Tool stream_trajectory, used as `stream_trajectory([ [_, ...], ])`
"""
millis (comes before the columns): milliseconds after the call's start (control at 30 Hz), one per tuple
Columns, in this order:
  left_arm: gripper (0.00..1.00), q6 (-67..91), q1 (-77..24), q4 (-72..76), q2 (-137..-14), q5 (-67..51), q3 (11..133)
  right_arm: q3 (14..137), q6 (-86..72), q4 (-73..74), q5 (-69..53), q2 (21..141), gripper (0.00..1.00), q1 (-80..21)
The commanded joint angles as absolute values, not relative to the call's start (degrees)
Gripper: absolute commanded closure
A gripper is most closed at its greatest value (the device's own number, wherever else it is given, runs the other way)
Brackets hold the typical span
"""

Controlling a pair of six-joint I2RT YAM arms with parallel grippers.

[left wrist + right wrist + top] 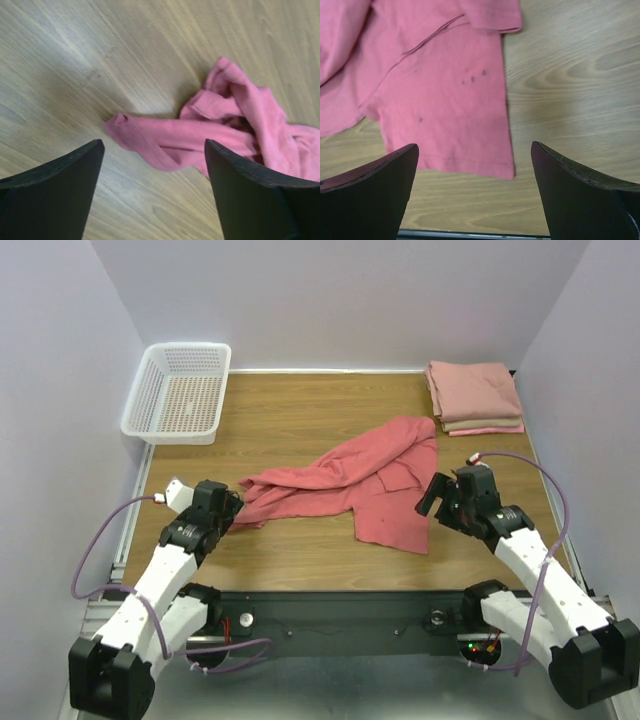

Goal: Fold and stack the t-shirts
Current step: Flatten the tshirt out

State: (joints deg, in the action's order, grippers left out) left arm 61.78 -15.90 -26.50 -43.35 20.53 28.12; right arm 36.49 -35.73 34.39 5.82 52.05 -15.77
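Lying crumpled between left claw (233, 507) and right claw (432, 497): coral-red t-shirt (352, 478).

The t-shirt (370, 480) is coral-red, the stack (475, 395) salmon and beige, the basket (172, 430) white.

The tabletop (300, 420) is brown wood with wavy lines. It is smooth and a little shiny where the light hits it. The red t-shirt (370, 485) is soft cloth, not shiny, and full of wrinkles. The folded t-shirts (475, 395) are soft cloth too. The basket (180, 390) is white plastic with many small holes. The fingers (580, 195) of the right hand (474, 146) look dark, smooth and dull.
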Motion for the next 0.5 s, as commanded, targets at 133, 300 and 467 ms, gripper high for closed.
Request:
stream_trajectory([
  [133, 0.29, 62.6, -14.3, -22.1, -50.2, 21.6, 28.2, 32.6, -39.5, 34.9, -3.1, 46.4, 0.0, -15.8],
  [300, 0.61, 63.3, -13.9, -23.3, -49.8, 24.8, 28.3, 31.0, -40.1, 35.6, -4.0, 46.1, 0.0, -15.8],
  [467, 0.62, 62.3, -12.4, -21.7, -50.3, 25.1, 26.7, 30.4, -40.7, 36.5, -5.9, 45.7, 0.0, -15.8],
])
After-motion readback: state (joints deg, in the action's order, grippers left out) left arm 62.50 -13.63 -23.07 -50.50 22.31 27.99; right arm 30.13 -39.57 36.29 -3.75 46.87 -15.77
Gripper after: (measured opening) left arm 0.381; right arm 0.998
